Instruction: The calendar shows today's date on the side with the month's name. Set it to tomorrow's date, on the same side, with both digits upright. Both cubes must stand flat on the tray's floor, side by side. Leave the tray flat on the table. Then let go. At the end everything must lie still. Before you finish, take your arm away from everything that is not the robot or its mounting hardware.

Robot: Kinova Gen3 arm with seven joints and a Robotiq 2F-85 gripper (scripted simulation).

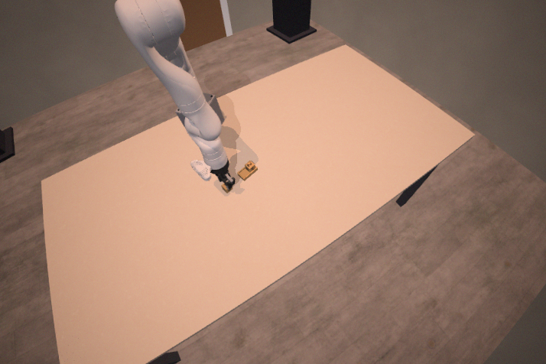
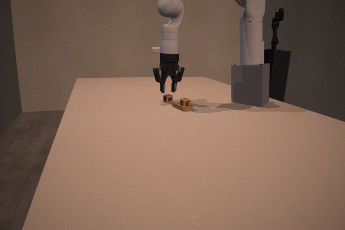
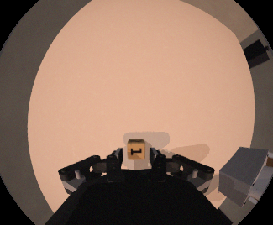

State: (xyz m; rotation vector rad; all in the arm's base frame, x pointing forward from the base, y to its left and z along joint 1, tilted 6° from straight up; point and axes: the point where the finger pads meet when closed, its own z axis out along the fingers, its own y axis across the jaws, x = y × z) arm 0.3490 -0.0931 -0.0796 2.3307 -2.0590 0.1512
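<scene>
The tray (image 1: pixel 242 174) (image 2: pixel 178 106) lies flat on the table. One cube (image 1: pixel 250 165) (image 2: pixel 184 102) stands in the tray's right end in the top view; a 2 shows there, and a 3 and another mark show on its sides in the exterior view. The other cube (image 1: pixel 225 189) (image 2: pixel 167 98) (image 3: pixel 136 149) stands on the table beside the tray, a sideways 1 on top and a 6 or 9 on one side. My gripper (image 2: pixel 168 91) (image 3: pixel 136 153) is partly open and empty, pointing down just above this loose cube. The month's name cannot be read.
The grey robot base block (image 1: pixel 216 108) (image 2: pixel 250 85) (image 3: pixel 243 174) stands at the table's edge. The tray is close beside the loose cube. A white object shows left of the gripper in the top view.
</scene>
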